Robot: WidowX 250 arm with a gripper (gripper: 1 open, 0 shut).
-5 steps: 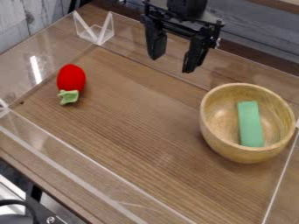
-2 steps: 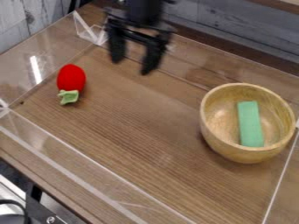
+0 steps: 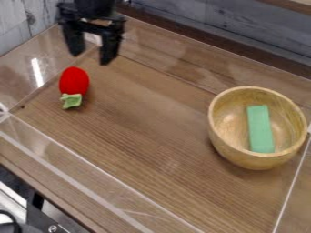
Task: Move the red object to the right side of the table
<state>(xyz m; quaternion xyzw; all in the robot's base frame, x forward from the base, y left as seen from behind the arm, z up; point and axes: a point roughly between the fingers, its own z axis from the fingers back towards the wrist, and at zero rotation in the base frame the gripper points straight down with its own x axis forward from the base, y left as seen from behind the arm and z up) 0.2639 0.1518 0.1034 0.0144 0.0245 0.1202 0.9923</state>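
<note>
One red object (image 3: 75, 83), one bowl (image 3: 256, 127), one green block (image 3: 259, 127).
We see our gripper (image 3: 93, 47) spread wide and empty above the red object, which lies left on the table (image 3: 145, 118).

The gripper (image 3: 93, 49) is all black: a blocky body above, two straight, flat fingers (image 3: 75, 43) below (matte, with no markings legible).
</note>
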